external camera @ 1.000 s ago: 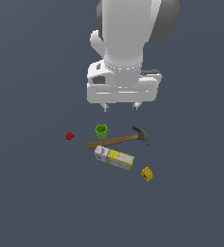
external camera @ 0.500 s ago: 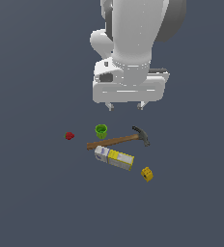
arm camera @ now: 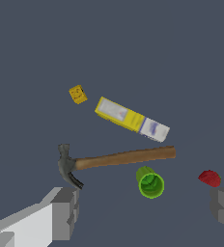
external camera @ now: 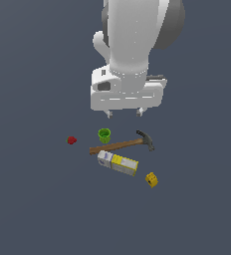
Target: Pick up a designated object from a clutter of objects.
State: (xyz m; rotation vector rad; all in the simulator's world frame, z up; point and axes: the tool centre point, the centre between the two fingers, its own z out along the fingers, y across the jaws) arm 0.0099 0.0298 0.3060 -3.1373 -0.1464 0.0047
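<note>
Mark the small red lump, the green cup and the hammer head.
small red lump (external camera: 71,140), exterior view, middle of its body
green cup (external camera: 104,135), exterior view, open rim
wooden-handled hammer (arm camera: 65,165), wrist view, dark metal head

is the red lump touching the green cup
No, in the exterior view the red lump lies by itself, with bare floor between it and the green cup.

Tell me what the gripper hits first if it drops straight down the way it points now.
Probably the green cup or the hammer handle beside it: the open gripper hangs above them, with the red lump off to one side. Depth is hard to judge.
</note>
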